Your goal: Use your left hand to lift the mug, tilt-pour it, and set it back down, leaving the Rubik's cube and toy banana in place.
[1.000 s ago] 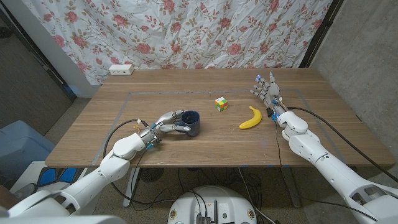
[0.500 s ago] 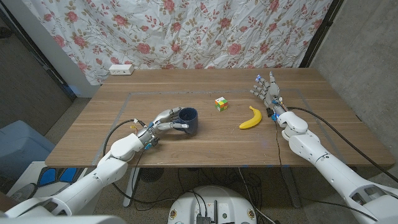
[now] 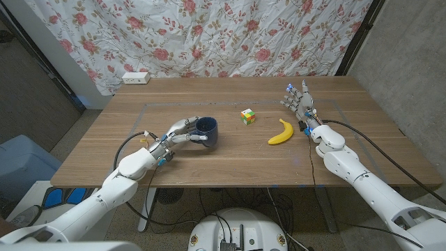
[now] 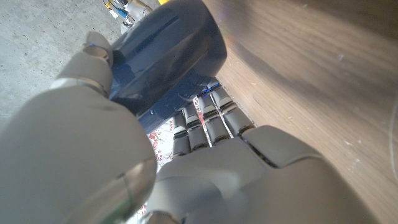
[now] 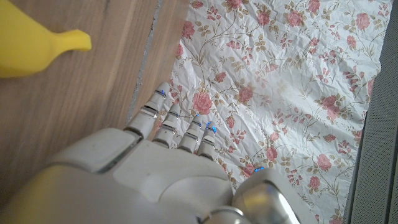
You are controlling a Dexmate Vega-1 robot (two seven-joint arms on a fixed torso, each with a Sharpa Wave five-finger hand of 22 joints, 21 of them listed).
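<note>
The dark blue mug is in my left hand, which grips it at the table's middle left; the mug hangs just above the wood. In the left wrist view my fingers wrap the mug close up. The Rubik's cube stands at the table's middle. The yellow toy banana lies to its right, and its tip shows in the right wrist view. My right hand stands by the banana's far right with its fingers spread, holding nothing.
A white power strip lies at the table's far left corner. A floral curtain hangs behind the table. A faint taped rectangle marks the wooden table.
My left hand has raised the mug slightly and carried it a little to the left. The cube, the banana and my right hand have not moved.
</note>
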